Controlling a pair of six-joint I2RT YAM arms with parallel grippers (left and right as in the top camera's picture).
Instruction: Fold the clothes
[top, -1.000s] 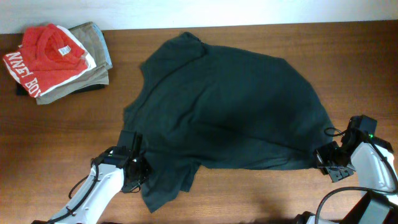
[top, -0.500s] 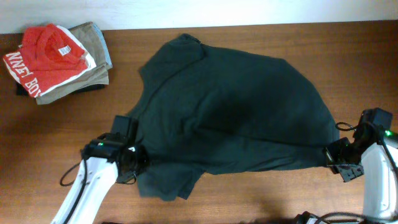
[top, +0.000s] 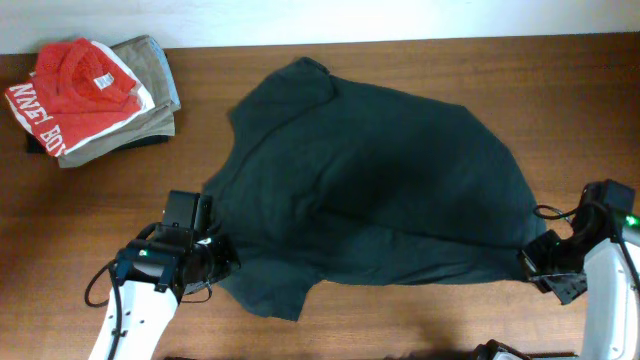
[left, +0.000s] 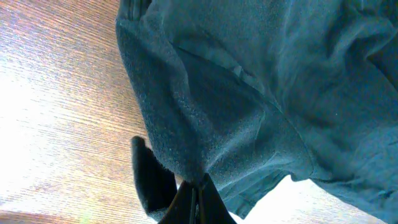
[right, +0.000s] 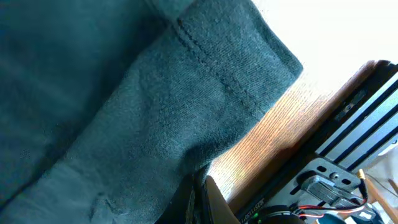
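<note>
The dark green-black T-shirt (top: 370, 180) lies spread over the middle of the wooden table; no white lettering shows on its upper face. My left gripper (top: 213, 262) is shut on the shirt's lower left edge, pinching a fold of fabric (left: 199, 158) between closed fingers (left: 194, 196). My right gripper (top: 532, 264) is shut on the shirt's lower right corner, the hem (right: 230, 87) hanging just beyond the closed fingers (right: 200, 186). A flap of the shirt (top: 268, 292) trails toward the front edge by the left gripper.
A stack of folded clothes sits at the back left: a red shirt with white lettering (top: 72, 88) on a khaki garment (top: 150, 62). The table's front edge runs close below both grippers. Black rail hardware (right: 348, 149) shows at the right.
Both arms have lifted, the left gripper moving up and the right gripper moving up, slightly right and a little forward, pulling the shirt's lower edge flatter and wider. The grips are unchanged.
</note>
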